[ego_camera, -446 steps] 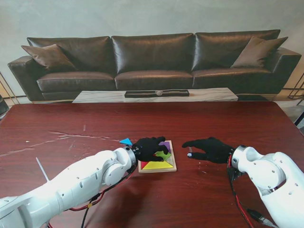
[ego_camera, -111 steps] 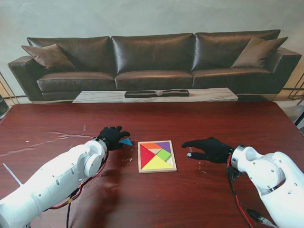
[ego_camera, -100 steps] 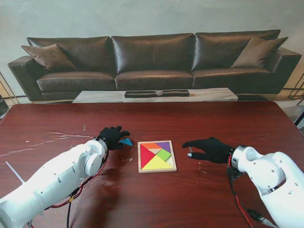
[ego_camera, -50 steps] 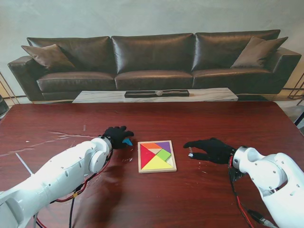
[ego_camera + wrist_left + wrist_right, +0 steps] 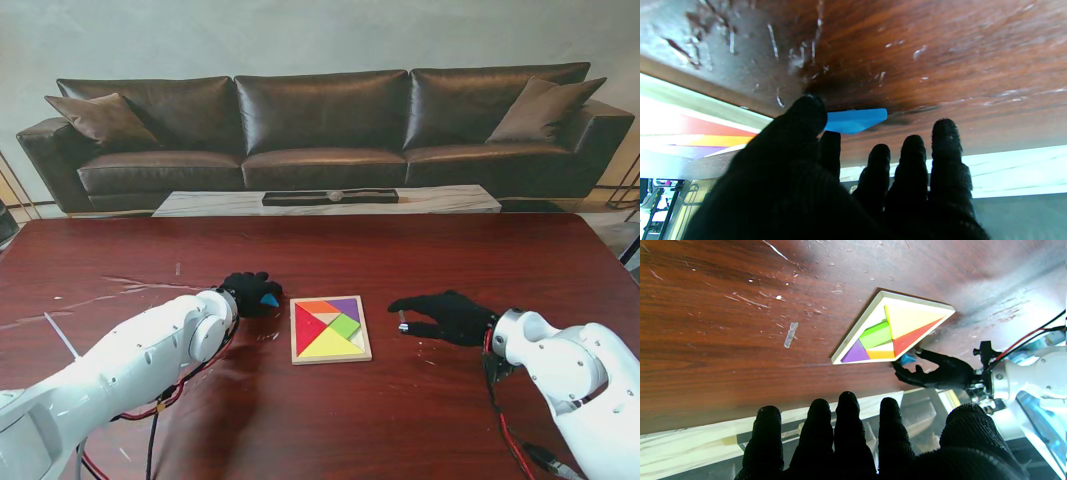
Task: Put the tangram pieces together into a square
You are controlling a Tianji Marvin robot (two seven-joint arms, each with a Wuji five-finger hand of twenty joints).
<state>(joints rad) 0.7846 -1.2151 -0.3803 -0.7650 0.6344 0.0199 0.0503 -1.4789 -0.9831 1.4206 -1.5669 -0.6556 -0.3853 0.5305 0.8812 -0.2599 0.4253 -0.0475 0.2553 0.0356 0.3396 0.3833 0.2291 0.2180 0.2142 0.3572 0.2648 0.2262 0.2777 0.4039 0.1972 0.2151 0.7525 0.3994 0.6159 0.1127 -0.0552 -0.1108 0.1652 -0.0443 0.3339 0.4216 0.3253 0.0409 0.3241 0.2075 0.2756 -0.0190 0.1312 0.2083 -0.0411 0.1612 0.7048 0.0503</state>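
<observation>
The wooden tray (image 5: 331,359) lies mid-table holding red, orange, purple, green and yellow pieces (image 5: 330,345), with a small bare patch (image 5: 883,347) among them. A blue piece (image 5: 269,298) rests flat on the table just left of the tray. My left hand (image 5: 248,293) sits over the blue piece (image 5: 855,119), thumb (image 5: 806,111) and index finger pinched at its end, the other fingers stretched out. In the right wrist view the blue piece (image 5: 908,358) shows between the left hand's (image 5: 940,373) thumb and fingers. My right hand (image 5: 440,315) rests open right of the tray, holding nothing.
The table top (image 5: 450,260) is dark red wood with pale scratches (image 5: 150,288) on my left. Beyond the far edge stand a low marble coffee table (image 5: 330,201) and a dark leather sofa (image 5: 320,120). Red and black cables (image 5: 165,420) hang under my left arm.
My left hand left the tray, swung left, then crept right onto the blue piece, which has not moved. My right hand has hardly moved.
</observation>
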